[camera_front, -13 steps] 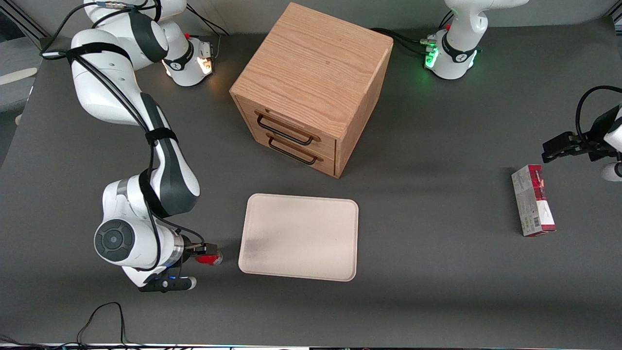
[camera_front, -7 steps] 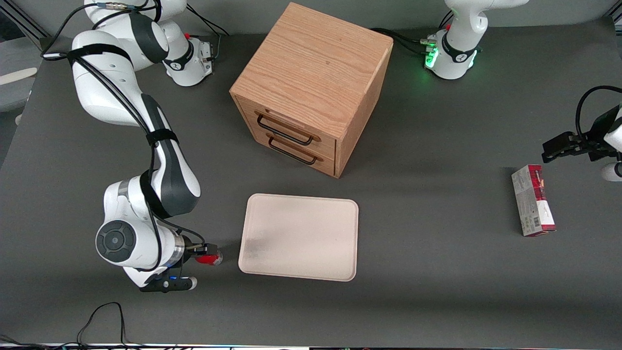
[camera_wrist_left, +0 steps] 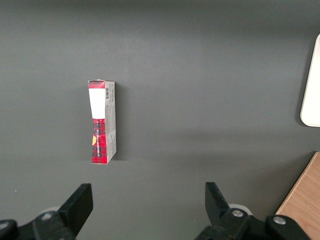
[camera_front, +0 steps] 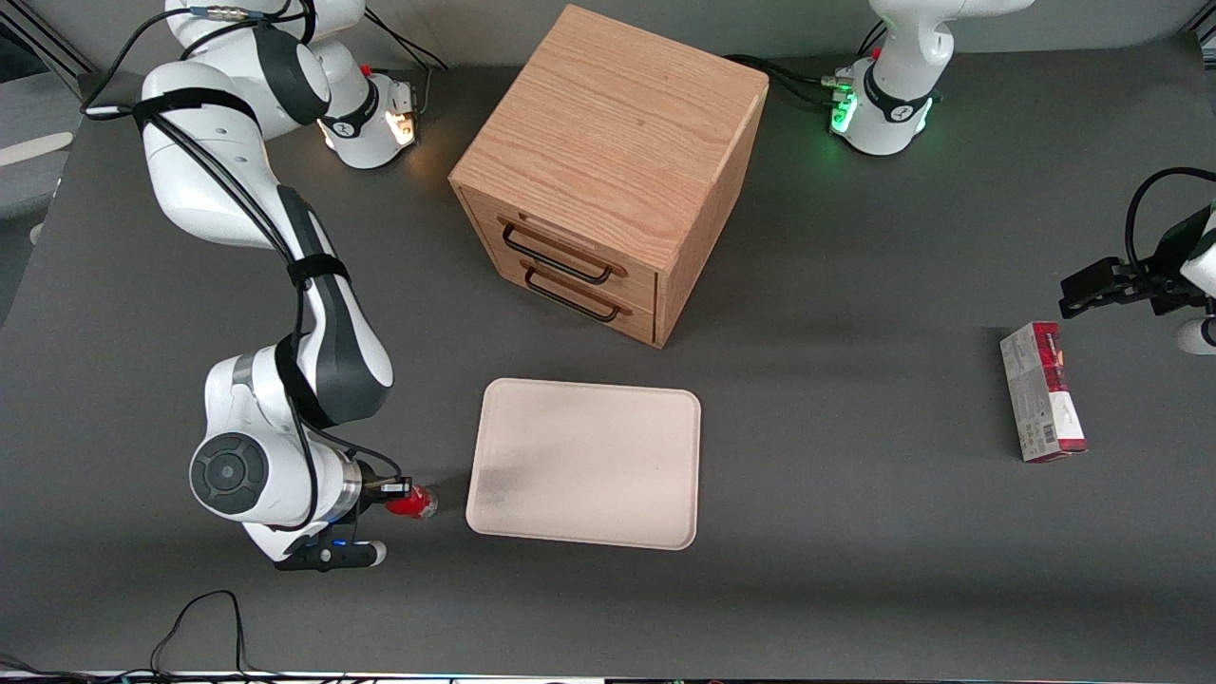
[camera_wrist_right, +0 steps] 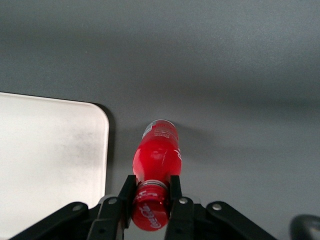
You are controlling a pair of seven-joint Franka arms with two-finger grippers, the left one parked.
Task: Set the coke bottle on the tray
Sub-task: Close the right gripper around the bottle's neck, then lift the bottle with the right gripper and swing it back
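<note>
My right gripper (camera_front: 399,491) (camera_wrist_right: 150,192) is shut on the neck of the coke bottle (camera_front: 414,503) (camera_wrist_right: 157,155), a small red bottle with a red cap and clear base. One finger (camera_wrist_right: 126,196) presses each side just below the cap. The bottle is beside the cream-white tray (camera_front: 585,463) (camera_wrist_right: 47,160), toward the working arm's end of the table, close to the tray's near corner and apart from its rim. The bottle's base rests on the dark table. The tray is bare.
A wooden two-drawer cabinet (camera_front: 608,171) stands farther from the front camera than the tray, drawers shut. A red-and-grey carton (camera_front: 1041,390) (camera_wrist_left: 102,121) lies toward the parked arm's end of the table.
The gripper and bottle have stayed in place, about the same distance from the tray. The tray, cabinet and carton have not moved.
</note>
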